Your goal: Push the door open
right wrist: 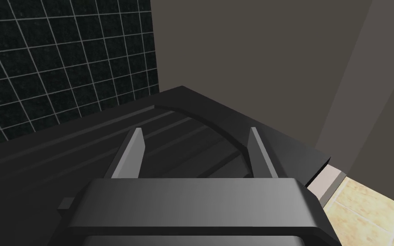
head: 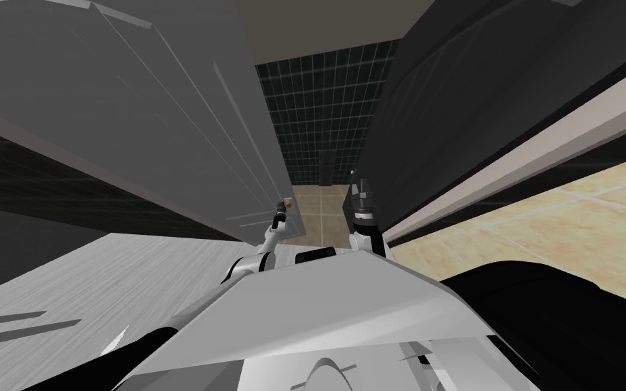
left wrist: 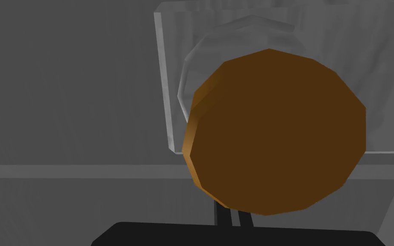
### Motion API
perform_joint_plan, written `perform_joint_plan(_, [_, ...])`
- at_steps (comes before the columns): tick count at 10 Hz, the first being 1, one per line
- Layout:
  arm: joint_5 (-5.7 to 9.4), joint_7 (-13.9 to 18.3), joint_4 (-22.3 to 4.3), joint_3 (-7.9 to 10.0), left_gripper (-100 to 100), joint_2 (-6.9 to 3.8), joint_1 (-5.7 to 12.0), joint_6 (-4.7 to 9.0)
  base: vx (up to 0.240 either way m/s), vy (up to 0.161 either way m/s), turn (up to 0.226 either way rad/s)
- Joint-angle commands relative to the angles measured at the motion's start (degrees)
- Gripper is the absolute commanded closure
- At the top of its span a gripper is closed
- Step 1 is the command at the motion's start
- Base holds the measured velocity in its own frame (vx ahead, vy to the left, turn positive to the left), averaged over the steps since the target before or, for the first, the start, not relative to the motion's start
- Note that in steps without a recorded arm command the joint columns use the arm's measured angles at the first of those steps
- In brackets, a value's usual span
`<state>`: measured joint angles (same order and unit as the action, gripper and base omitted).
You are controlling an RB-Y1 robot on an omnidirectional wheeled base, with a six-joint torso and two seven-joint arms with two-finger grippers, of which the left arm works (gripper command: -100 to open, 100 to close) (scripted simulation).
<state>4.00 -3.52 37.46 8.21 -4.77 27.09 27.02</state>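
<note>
A grey panelled door (head: 135, 115) stands on my left, swung partly open. It carries a round brown knob (head: 288, 202) on a pale grey plate (left wrist: 170, 85). My left gripper (head: 279, 218) is right at the knob (left wrist: 277, 132), which looms close in the left wrist view. Its two thin fingers (left wrist: 222, 217) stand close together, shut, with their tips hidden behind the knob. On my right is a dark door leaf (head: 454, 102). My right gripper (head: 356, 180) is open and held against that leaf (right wrist: 106, 136), with nothing between its fingers.
Between the two leaves a narrow gap shows a dark tiled wall (head: 318, 115) and beige floor tiles (head: 315, 210). A pale door frame (head: 508, 163) runs along the dark leaf. Beige tiled floor (head: 563, 231) spreads on the right, grey floor (head: 101, 285) on the left.
</note>
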Motion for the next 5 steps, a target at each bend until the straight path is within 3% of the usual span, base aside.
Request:
perform_joint_plan(1, [0.03, 0.2, 0.1, -0.2, -100, 0.08, 0.03, -0.12, -0.082, -0.069, 0.045])
perform_joint_plan(5, [0.08, 0.5, 0.2, -0.58, -100, 0.63, 0.08, -0.33, -0.199, -0.016, 0.002])
